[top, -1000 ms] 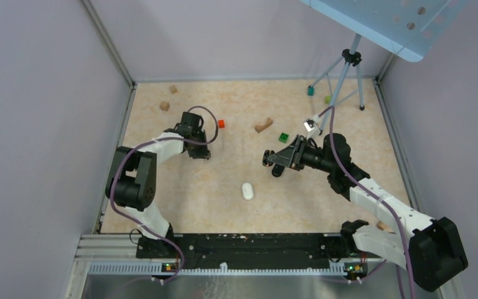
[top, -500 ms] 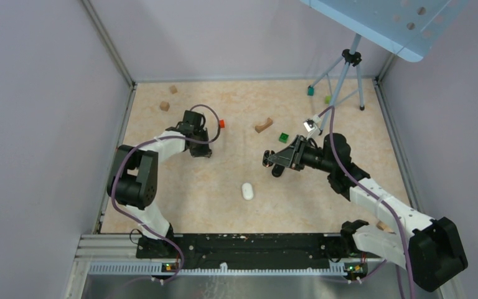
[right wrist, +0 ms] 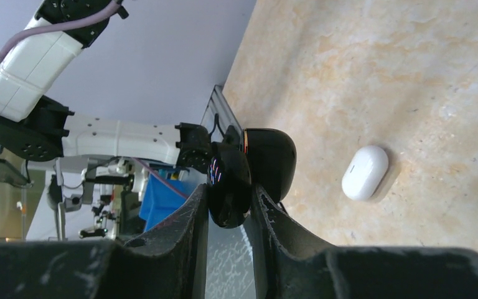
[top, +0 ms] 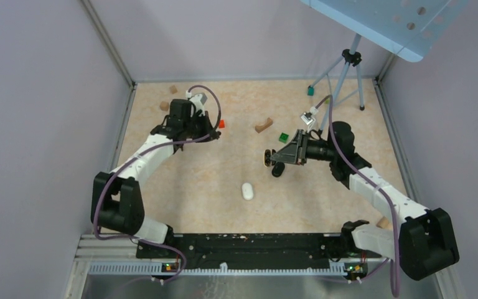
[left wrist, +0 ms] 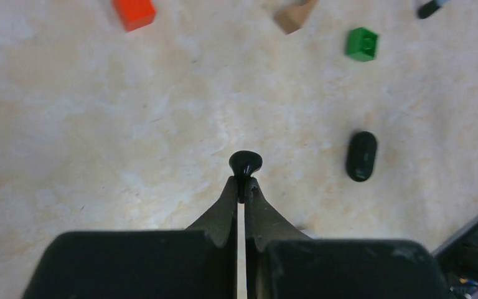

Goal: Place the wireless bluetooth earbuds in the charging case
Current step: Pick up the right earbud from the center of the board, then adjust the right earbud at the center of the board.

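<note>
**Earbud in one gripper, case in the other**

Seen from above the beige marbled table (top: pixel 323 205), the left arm reaches to about 10 o'clock and the right arm to about 2 o'clock. The two tools are well apart.

The left gripper (left wrist: pixel 244 184) has its jaws closed almost completely. Only a thin slit stays between them, and at the very tips they pinch the small black earbud (left wrist: pixel 245 164) by its stem. The round head of the earbud stands out beyond the tips, above the table.

The right gripper (right wrist: pixel 229 194) is at a narrow setting and clamps the glossy black charging case (right wrist: pixel 229 180) from both sides. It holds the case in the air. A second dark shell with a thin orange line sits just behind the clamped part. It looks like the open lid, but from this angle I cannot be sure.

A black oval piece (top: pixel 278 169) lies on the table just at 5 o'clock from the right gripper. It is perhaps another closed case. A white oval capsule (top: pixel 247 190) lies near the middle of the table, at about 7 o'clock from the same gripper.

An orange-red cube (top: pixel 221 123) sits at 1 o'clock from the left gripper. A brown curved wooden piece (top: pixel 263 126) and a green block (top: pixel 283 137) lie between the arms, toward 12 o'clock.
</note>
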Available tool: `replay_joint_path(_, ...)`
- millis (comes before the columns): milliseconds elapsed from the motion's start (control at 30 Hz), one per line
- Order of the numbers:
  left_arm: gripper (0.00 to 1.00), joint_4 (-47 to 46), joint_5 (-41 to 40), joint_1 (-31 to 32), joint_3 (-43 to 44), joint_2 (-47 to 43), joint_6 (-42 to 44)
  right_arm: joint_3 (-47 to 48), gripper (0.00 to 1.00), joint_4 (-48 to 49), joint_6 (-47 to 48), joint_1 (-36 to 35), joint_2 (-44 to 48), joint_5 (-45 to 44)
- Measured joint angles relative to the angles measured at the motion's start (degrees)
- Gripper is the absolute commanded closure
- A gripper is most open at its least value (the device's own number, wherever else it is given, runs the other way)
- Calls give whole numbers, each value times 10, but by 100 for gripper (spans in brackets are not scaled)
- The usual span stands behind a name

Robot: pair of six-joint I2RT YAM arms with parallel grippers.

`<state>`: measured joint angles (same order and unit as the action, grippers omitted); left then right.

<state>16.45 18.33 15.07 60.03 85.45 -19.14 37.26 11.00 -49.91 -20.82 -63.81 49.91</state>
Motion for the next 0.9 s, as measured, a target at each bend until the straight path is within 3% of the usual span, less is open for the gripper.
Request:
replay_joint_path(267,100,-56,140,0,5,-52,-7,5,100,59,-23,0,-51,76)
replay_joint_path(567,100,-232,214,19,-99,-166,-19,7,100,178,-96,0,-91,113)
replay_joint_path(900,100,-356,262,27,-137,-202,-18,-26,100,438,-290,0,-176,127)
